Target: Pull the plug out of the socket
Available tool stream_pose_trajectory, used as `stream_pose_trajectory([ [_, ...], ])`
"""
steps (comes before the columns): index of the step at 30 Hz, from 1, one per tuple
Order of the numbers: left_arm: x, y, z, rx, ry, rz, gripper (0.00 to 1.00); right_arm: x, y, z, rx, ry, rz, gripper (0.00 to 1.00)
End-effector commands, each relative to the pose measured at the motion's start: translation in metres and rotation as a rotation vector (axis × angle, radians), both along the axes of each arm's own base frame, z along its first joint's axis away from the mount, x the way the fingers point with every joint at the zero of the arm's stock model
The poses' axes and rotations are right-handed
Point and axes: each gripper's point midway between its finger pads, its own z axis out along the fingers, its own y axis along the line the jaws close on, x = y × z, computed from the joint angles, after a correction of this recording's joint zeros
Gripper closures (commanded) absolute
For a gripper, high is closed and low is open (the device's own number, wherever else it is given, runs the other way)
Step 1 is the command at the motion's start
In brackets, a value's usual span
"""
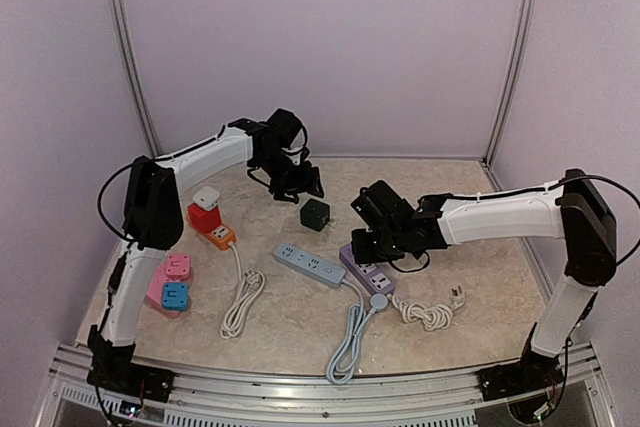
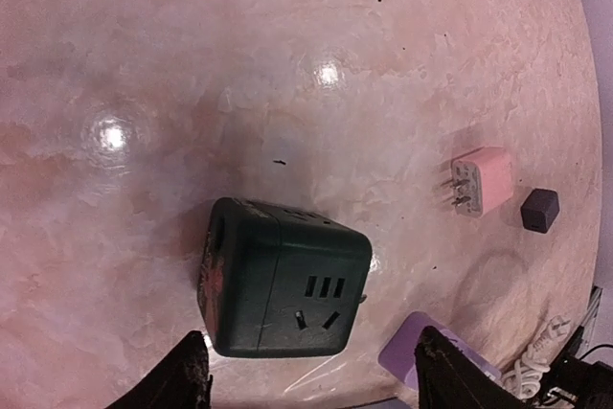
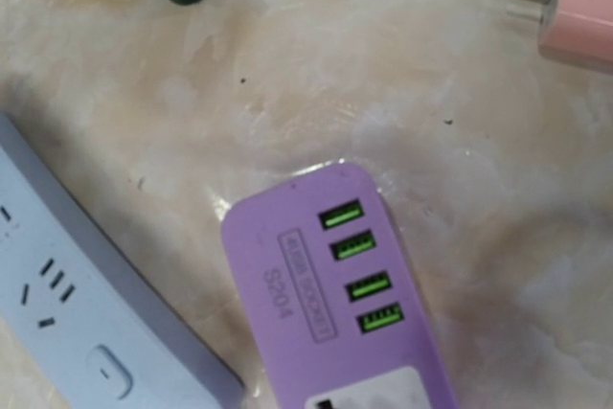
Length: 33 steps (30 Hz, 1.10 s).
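A dark green cube socket [image 1: 315, 214] lies on the table, its slots facing up in the left wrist view [image 2: 283, 280]. A pink plug [image 2: 484, 182] lies loose on the table to its right, prongs bare; it also shows in the right wrist view [image 3: 579, 7]. My left gripper [image 2: 316, 380] is open, hanging above the green cube with a finger on either side and touching nothing. My right gripper [image 1: 366, 235] hovers over the end of a purple power strip [image 3: 335, 304]. Its fingers do not show in the right wrist view.
A grey-blue power strip [image 1: 309, 264] lies left of the purple one [image 1: 366, 270]. A red and white adapter [image 1: 205, 209] sits on an orange socket [image 1: 222, 237]. Pink and blue adapters [image 1: 172, 282] lie at the left. White cables [image 1: 242, 302] trail forward. A small dark cube [image 2: 539, 209] lies near the pink plug.
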Motion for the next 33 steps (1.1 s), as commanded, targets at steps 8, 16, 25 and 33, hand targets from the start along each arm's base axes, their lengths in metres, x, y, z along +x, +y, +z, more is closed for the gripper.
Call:
stream_pose_trajectory([
  [8,-0.019,0.157,0.108,0.078,-0.143,0.242,0.01,0.004,0.011,0.001,-0.026,-0.013,0.035,0.78],
  [16,-0.026,0.277,0.113,0.006,-0.065,0.524,0.01,0.009,0.027,0.006,-0.022,-0.025,0.076,0.58],
  [25,0.006,0.367,0.049,-0.031,0.094,0.762,0.22,0.004,0.033,0.009,-0.02,-0.021,0.103,0.51],
  [33,0.041,0.374,-0.017,-0.015,0.212,0.829,0.71,-0.004,0.029,0.011,-0.037,-0.022,0.123,0.52],
])
